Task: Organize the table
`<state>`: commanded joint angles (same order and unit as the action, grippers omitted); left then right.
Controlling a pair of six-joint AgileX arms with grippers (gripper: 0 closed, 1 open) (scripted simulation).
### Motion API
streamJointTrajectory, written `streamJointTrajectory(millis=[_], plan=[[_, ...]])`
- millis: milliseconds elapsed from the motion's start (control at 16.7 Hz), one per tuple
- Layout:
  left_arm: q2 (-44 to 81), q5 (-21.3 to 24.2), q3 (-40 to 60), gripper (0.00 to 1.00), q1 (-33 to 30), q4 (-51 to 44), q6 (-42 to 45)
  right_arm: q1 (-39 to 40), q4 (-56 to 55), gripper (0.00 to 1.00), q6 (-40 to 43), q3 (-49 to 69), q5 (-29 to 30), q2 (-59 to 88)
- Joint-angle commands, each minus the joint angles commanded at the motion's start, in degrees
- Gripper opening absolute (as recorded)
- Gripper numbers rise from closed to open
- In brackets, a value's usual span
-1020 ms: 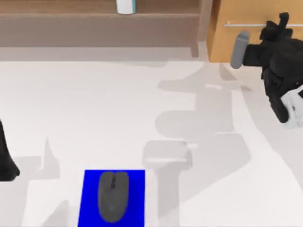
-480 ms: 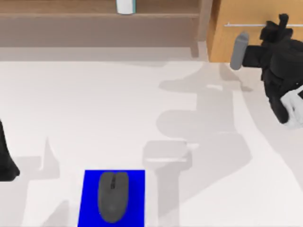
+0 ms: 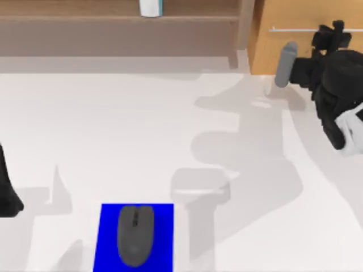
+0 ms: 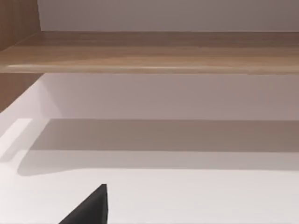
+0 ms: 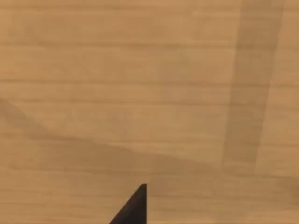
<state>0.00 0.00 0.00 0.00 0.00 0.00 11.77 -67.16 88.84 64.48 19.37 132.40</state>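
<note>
Broad matte white table spreading wide and bare through the middle, bright blue rectangular mat at its near edge under a dark grey mouse, right gripper up against the light-wood cabinet by its silver handle, finger state cannot be told, left arm parked at the left edge.

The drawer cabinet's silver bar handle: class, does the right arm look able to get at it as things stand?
Probably yes. The right gripper is already up against the light-wood drawer cabinet at the table's far right, beside the silver bar handle, with nothing between them. Whether its fingers are open is unclear.
</note>
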Motion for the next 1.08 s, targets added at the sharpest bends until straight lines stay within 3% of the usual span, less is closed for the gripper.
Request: streamJointTrajectory(millis=[420, 1080], plan=[[0.00, 0.00, 0.00, 1.00, 0.00, 0.00, 0.00, 0.00, 0.00, 1.00, 0.00, 0.00, 0.00, 0.00], [0.00, 0.00, 0.00, 1.00, 0.00, 0.00, 0.00, 1.11, -4.11, 1.00, -1.66, -9.51, 0.08, -4.81]])
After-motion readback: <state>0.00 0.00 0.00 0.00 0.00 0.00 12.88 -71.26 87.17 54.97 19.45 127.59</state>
